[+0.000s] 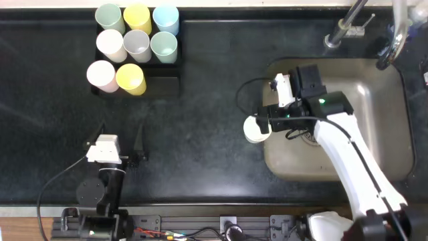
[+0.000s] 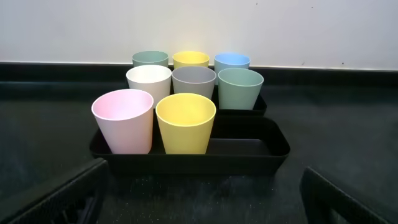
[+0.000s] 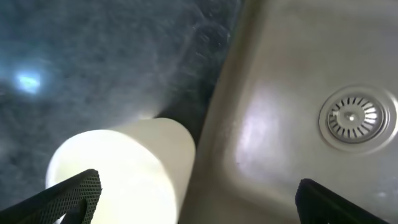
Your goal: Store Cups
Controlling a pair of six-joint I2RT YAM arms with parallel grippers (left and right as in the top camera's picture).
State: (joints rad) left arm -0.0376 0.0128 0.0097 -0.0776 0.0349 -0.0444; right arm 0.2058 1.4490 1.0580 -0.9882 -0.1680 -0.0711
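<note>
**Last Cup Waited at Sink's Edge as Tray Stood One Short**

A cream cup (image 3: 124, 168), plain, smooth-walled and tapering from a wide mouth to a narrower base, sat at the left rim of the steel sink (image 1: 374, 87), over the speckled black surface (image 1: 200, 154). The right end effector (image 3: 205, 199) hung above it with its fingers spread wide. The cup stood with its mouth under one finger and well clear of the other, so nothing was clamped. The round drain (image 3: 352, 117) showed in the basin beside it, and the faucet (image 1: 348, 23) rose behind the sink.

Well apart at the far left of the surface, a black tray (image 1: 164, 86) carried eight cups of the same tapered shape, all upright and mouth up. The back row held a sage cup (image 2: 150, 58), a back yellow cup (image 2: 191, 58) and a blue cup (image 2: 232, 60). The middle row had a white cup (image 2: 149, 81), a grey cup (image 2: 193, 81) and a green cup (image 2: 240, 87). A pink cup (image 2: 123, 118) and a front yellow cup (image 2: 185, 121) stood in front, with the tray's third front place bare.

The left end effector (image 1: 120, 139) rested near its base, facing the tray, its fingers parted and holding nothing.
</note>
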